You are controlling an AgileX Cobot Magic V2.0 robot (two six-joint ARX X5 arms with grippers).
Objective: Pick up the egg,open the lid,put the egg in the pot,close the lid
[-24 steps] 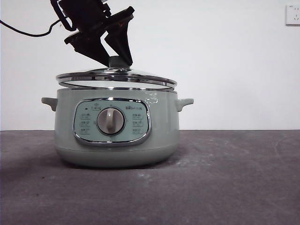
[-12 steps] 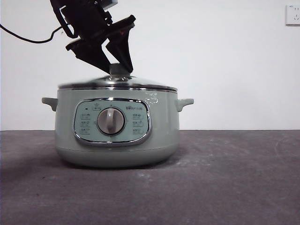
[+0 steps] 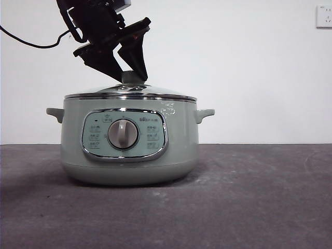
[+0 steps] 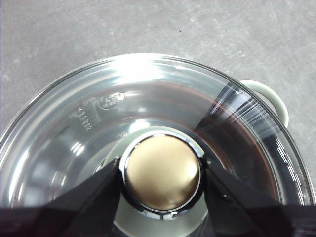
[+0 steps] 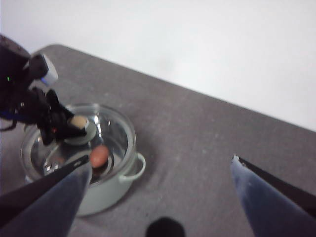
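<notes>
From my feed, the pot sits on the grey table with its dial facing me. The lid lies flat on the rim. The left gripper reaches down from the upper left, jaws either side of the knob. A wall socket shows at top right.
</notes>
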